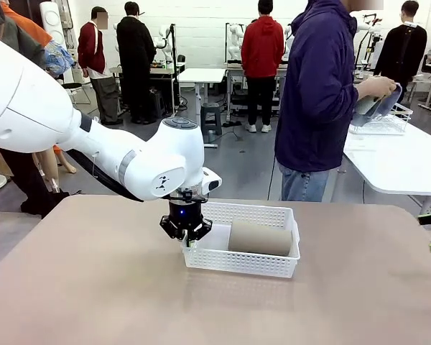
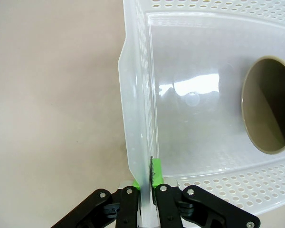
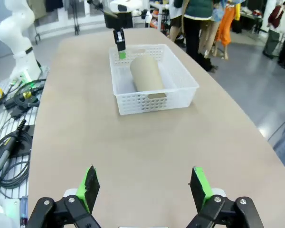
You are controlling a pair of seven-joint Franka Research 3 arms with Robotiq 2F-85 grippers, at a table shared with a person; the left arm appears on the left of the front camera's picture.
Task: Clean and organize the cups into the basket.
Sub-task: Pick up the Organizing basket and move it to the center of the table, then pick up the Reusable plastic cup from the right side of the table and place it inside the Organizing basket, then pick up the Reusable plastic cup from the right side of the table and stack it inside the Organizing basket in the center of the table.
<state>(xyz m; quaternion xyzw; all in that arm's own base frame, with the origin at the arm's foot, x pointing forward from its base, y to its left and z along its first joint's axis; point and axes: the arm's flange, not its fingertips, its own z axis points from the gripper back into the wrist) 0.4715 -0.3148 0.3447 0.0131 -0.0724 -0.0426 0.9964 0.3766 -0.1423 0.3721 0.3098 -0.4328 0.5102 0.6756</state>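
Front view: your left claw (image 1: 186, 241), at centre frame, is clamped on the left end wall of the basket (image 1: 241, 269). One tan cup (image 1: 261, 237) lies on its side inside. At upper right the person's hand (image 1: 377, 87) holds a cloth (image 1: 386, 102) around something pale, possibly the next cup.

Left wrist view: at bottom centre the pads pinch the basket's wall between them, and the cup's open mouth sits at the right edge.

Right wrist view: your right claw (image 3: 143, 187) hangs wide and empty over the bare table (image 3: 147, 142), well short of the basket at upper centre.

This looks like the basket-steadying step. Next, hold it level while another cup comes in.
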